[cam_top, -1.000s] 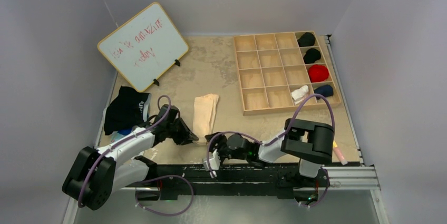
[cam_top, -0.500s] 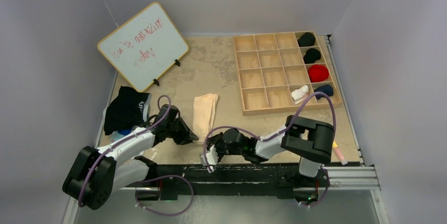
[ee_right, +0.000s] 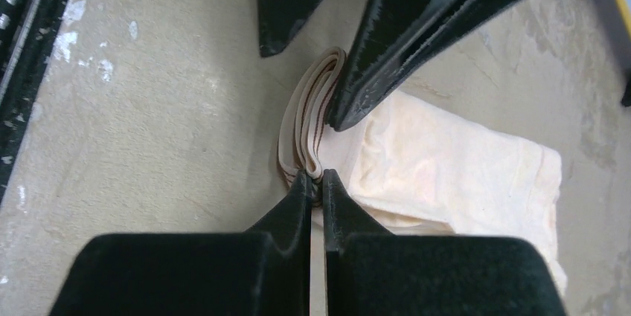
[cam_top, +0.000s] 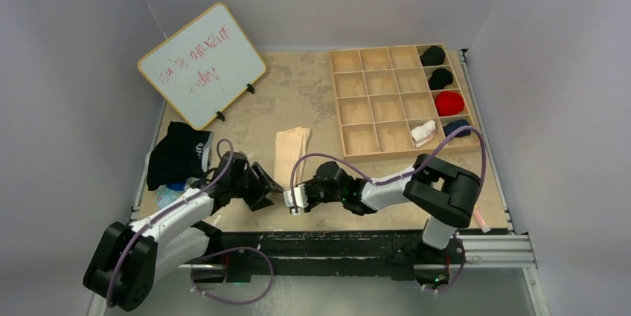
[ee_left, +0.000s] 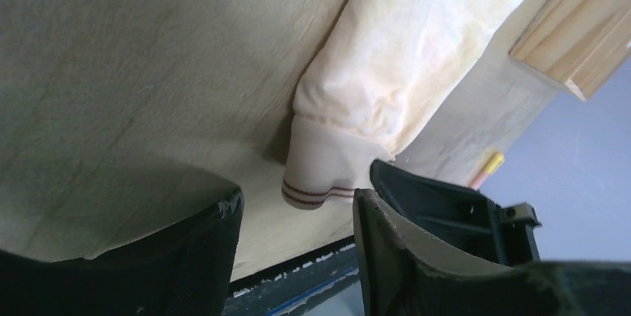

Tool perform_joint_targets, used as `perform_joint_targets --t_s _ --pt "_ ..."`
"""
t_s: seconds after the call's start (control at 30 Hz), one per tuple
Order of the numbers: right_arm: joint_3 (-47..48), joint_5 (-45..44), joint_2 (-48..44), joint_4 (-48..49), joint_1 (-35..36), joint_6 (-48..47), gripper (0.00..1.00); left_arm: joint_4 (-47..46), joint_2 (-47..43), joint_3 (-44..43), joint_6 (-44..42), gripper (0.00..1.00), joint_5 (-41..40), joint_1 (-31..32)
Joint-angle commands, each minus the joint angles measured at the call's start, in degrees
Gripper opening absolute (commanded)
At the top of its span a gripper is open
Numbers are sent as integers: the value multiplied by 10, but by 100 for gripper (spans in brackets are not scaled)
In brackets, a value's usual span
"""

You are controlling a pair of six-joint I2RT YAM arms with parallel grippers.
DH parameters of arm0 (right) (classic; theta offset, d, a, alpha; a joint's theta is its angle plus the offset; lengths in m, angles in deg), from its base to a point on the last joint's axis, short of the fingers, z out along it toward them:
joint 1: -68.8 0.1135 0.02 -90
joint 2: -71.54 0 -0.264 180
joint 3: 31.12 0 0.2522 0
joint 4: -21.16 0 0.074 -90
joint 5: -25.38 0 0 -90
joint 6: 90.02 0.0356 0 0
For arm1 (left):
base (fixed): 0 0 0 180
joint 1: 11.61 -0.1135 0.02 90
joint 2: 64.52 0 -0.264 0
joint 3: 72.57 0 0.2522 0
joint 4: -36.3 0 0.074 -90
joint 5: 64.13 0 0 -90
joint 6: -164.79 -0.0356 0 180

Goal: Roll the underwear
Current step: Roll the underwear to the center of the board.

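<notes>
Pinching the underwear [cam_top: 291, 154], which looks light and floppy, by its firmer waistband [ee_right: 301, 134] near the table [cam_top: 320, 108] front edge, we've got the right gripper [ee_right: 316, 178] clamped on it and the left gripper [ee_left: 298, 208] spread open alongside.

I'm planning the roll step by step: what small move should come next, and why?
Probably close the left gripper on the striped elastic waistband of the folded cream underwear. The right gripper is shut on that edge, while the left's open fingers flank it without gripping; two holds should start the roll evenly.
</notes>
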Motion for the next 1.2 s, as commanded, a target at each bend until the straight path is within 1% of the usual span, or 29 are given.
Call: perform_joint_targets --t_s 0.0,0.07,0.1,0.3,0.43,0.57,0.67,0.73,0.83,0.87,0.97,1.1,1.17 --pt "12 49 -17 16 -6 72 0 -43 -21 79 63 55 20 -3" --pt "11 57 -15 27 -7 85 0 -88 -25 105 86 55 24 -3" --pt "10 60 -15 29 -6 89 0 -95 -25 111 93 54 21 -3" --pt "4 77 -18 41 -7 103 0 -108 -23 108 102 52 -15 -3" --pt "4 80 -20 45 -11 116 0 -101 -26 106 104 50 -32 -3" --pt "4 97 -25 52 -13 123 0 -105 -34 108 111 38 -44 -3" --pt "2 102 -30 50 -13 118 0 -110 -37 102 109 22 -44 -3" --pt "1 88 -36 47 -13 95 13 -108 -37 99 110 14 -44 -3" --pt "-14 90 -53 54 -13 62 39 -109 -36 98 114 5 -39 -3" --pt "-20 89 -60 52 -13 47 45 -108 -36 98 116 3 -37 -3" --pt "-22 92 -84 2 -7 -5 56 -106 -37 98 123 0 -32 -3" --pt "-23 62 -90 -38 18 -67 58 -106 -38 98 137 0 -24 -3" --pt "-26 41 -80 -40 36 -90 58 -107 -40 99 143 0 -19 -3"
